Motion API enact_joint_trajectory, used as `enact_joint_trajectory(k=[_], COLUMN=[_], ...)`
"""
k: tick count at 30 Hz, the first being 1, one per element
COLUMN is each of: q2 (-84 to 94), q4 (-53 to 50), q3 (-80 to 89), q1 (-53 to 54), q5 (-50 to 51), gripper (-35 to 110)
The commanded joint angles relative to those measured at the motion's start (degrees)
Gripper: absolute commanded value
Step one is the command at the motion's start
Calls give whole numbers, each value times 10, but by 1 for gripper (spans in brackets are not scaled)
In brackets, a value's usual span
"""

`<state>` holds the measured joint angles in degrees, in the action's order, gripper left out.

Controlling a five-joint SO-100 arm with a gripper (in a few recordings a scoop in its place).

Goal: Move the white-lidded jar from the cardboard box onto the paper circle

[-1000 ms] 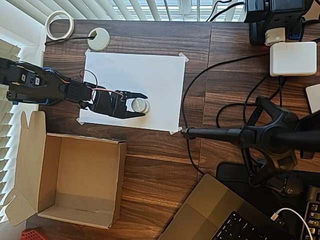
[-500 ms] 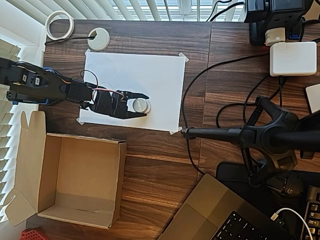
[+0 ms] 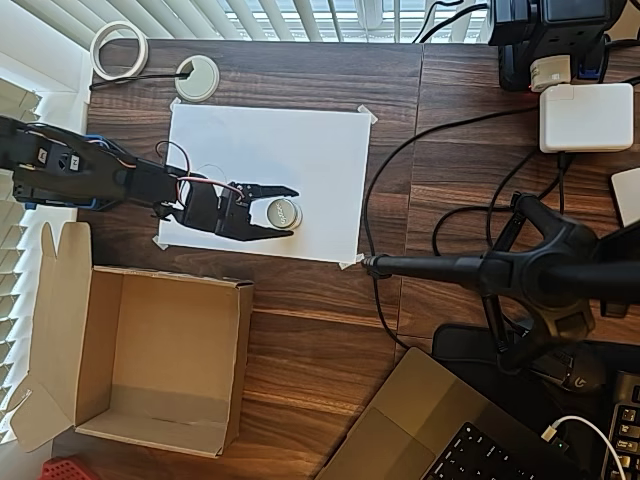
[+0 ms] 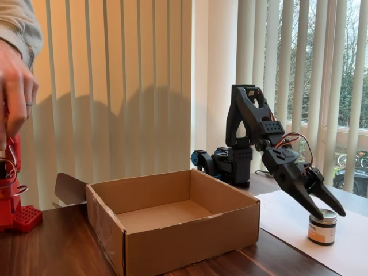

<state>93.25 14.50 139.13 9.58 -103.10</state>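
Here, white-lidded jar point(image 3: 283, 212) on taped paper point(image 3: 300, 150) (wood table point(image 3: 320, 320)) — blinds point(image 4: 115, 86) behind.

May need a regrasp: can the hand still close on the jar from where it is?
Probably yes: the hand is open around the white-lidded jar on the paper sheet, nothing between.

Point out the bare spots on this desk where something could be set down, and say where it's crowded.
Free: the white paper sheet above and right of the white-lidded jar, the wood between the sheet and the cardboard box, and the box's bare floor. Crowded: around the jar, where the gripper straddles it, and the right side, with cables, the charger and the camera stand.
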Motion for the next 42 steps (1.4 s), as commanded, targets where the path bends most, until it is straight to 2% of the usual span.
enact_joint_trajectory(k=[1, 7, 20, 29, 31, 33, 42], q2=[113, 217, 586, 754, 791, 828, 972], q4=[43, 60, 23, -317, -396, -470, -689], q3=[11, 54, 357, 367, 367, 371, 384], q1=[2, -16, -86, -109, -112, -118, -109], q5=[16, 120, 543, 736, 772, 782, 889], gripper=[35, 35, 30, 23, 15, 0, 0])
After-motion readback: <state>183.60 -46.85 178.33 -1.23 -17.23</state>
